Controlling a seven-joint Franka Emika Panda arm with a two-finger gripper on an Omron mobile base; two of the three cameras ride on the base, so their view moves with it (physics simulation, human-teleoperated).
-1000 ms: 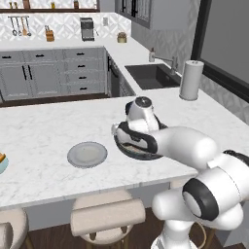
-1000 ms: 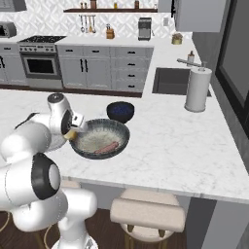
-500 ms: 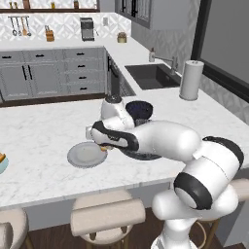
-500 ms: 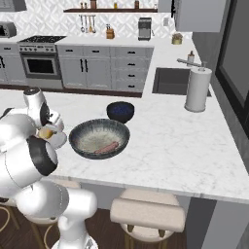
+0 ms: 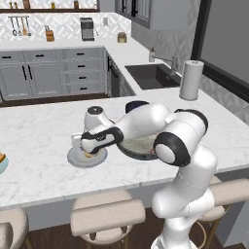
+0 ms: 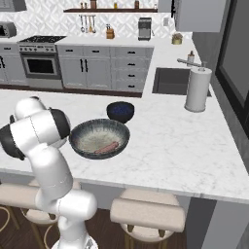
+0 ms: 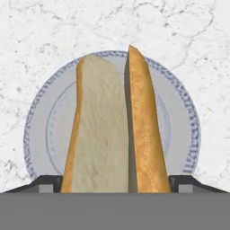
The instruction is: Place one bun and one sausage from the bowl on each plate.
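Left base view: the gripper (image 5: 88, 151) hangs low over the grey plate (image 5: 78, 159), well to the left of the bowl (image 5: 138, 147). A tan bun (image 5: 89, 154) shows just under the hand, close above the plate. Whether the bun touches the plate I cannot tell from here.

Right base view: the bowl (image 6: 99, 138) sits to the right of the arm, with one sausage (image 6: 106, 147) lying in it, lower right of centre. A smaller navy bowl (image 6: 120, 111) stands just behind it. The hand itself is hidden behind the arm's own shoulder.

Hand view: the bun (image 7: 114, 130), split lengthwise, fills the space between the two fingers (image 7: 48, 183), which sit against its outer sides: jaws wide, clamped on the bun. The plate (image 7: 184, 130) lies directly beyond, nearly centred on the bun.

Judgement: the step is setting the bun down. Alignment looks good. To do it well, lower straight until the bun rests on the plate, then part the fingers without side drift, and lift straight away. Risk: the bun is long against the plate, so a tilted release could leave an end over the rim.
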